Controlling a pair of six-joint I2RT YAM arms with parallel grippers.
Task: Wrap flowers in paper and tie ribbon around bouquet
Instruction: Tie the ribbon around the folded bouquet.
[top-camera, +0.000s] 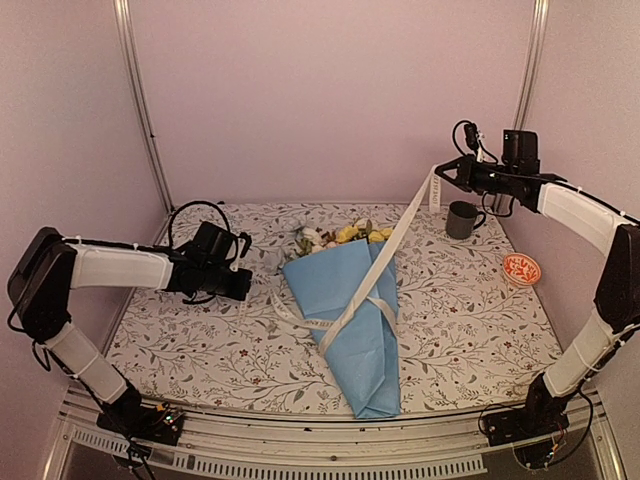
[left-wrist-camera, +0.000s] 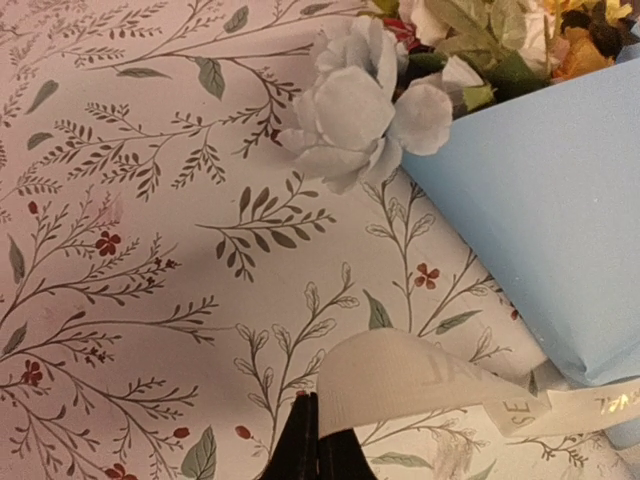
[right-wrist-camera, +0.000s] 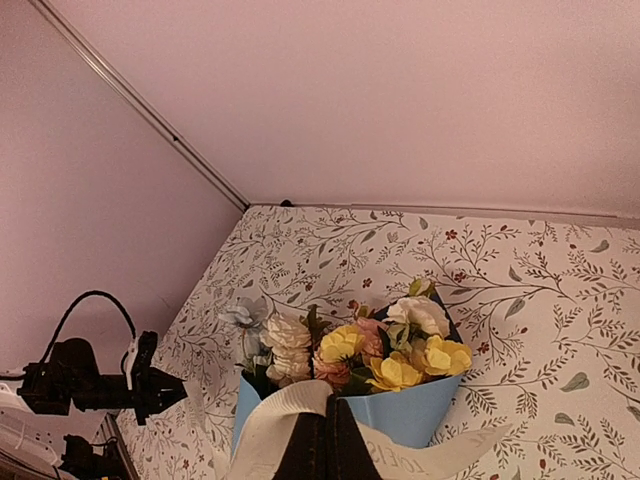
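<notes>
Step in hand: judged to be drawing the long cream-white flat ribbon (top-camera: 390, 250) snug round the bouquet, ahead of the knot.
Left gripper (left-wrist-camera: 318, 445): you had its jaws pinched together on one ribbon end, low over the floral-patterned white tablecloth (top-camera: 460, 320).
Right gripper (right-wrist-camera: 322, 440): its jaws were clamped on the other end, held high; the band ran taut from them down to the wrap.
Bouquet, a light blue paper cone (top-camera: 360, 350): it lay flat, just ahead and right of the left jaws, well below and ahead of the right jaws.
Flowers, white, yellow and pink blooms (top-camera: 340, 235): they poked from the cone's wide end, facing the back wall.
Doing it well: you would want to pull both ends evenly and oppositely, so the cone neither slides nor rolls; keep the band flat and stop before the paper creases.
Risk: the high pull could lift or drag the cone.
Grey mug (top-camera: 461, 219): below the right jaws, upright; contents could not be told.
Small orange-and-white dish (top-camera: 521, 268): beside the mug; only its pattern showed.
</notes>
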